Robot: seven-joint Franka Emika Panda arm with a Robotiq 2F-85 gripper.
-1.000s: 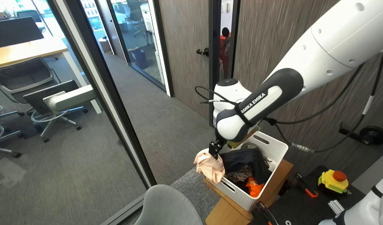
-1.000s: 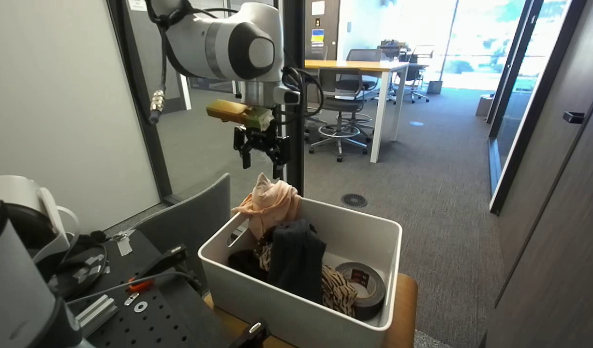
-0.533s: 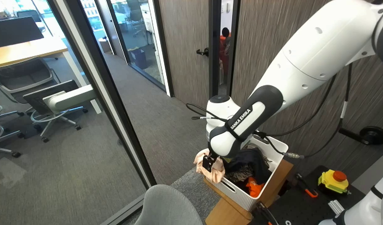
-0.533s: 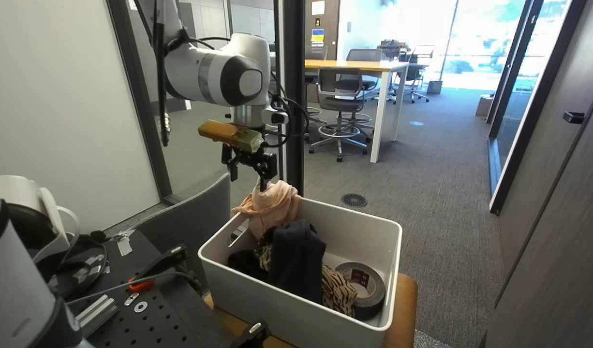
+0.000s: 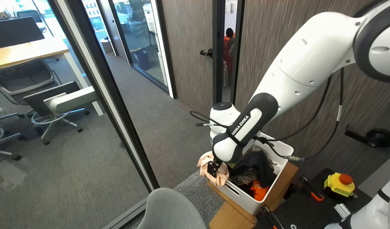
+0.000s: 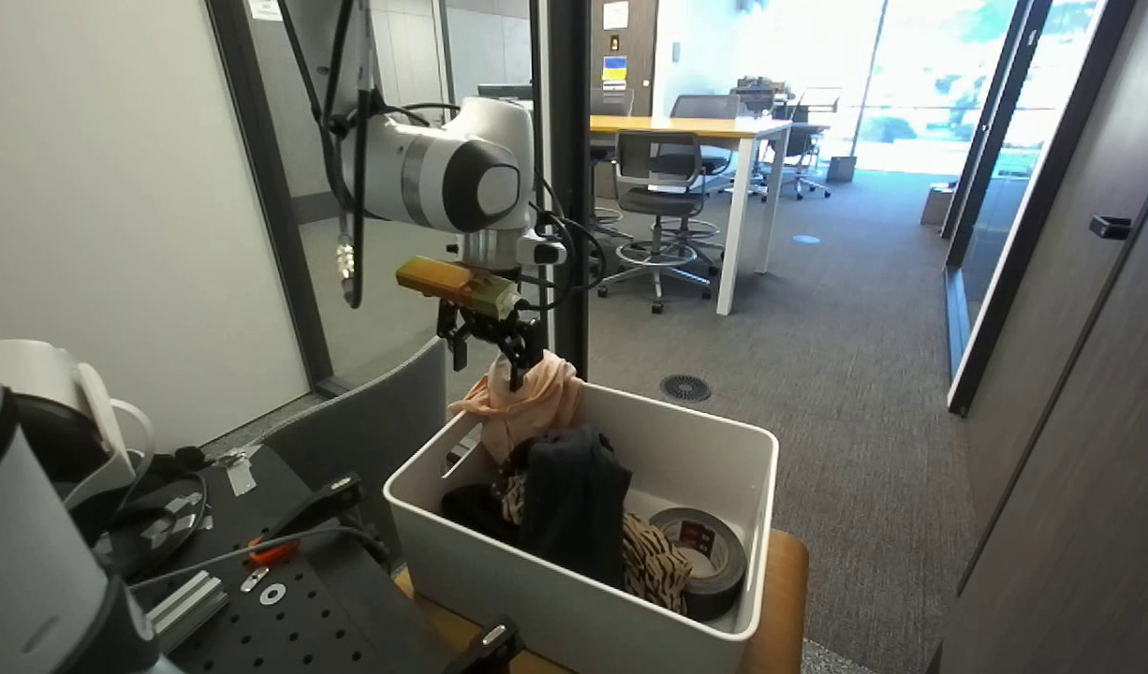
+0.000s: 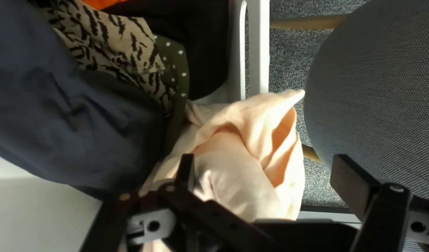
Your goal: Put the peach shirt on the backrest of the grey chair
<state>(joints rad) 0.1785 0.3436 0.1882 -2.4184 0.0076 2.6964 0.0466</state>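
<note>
Straddling part of shirt (image 7: 235, 166) — spread claw (image 7: 264, 164)

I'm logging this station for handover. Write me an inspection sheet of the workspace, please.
Surface: brown stand under a white bin; black table nearby.
Job's things: peach shirt bunched over a bin corner, not on the grey chair; carpet shows between bin and chair.
Clutter: dark cloth, animal-print cloth and tape roll in the bin; red-and-yellow button on the black table.
Gripper: open at the shirt, not closed on it; whether they touch cannot be told.
Cables: hang in loops below the arm; any contact with the bin cannot be told.
Surroundings: a door, an office chair by a desk, and something red next to the door, perhaps a person.
</note>
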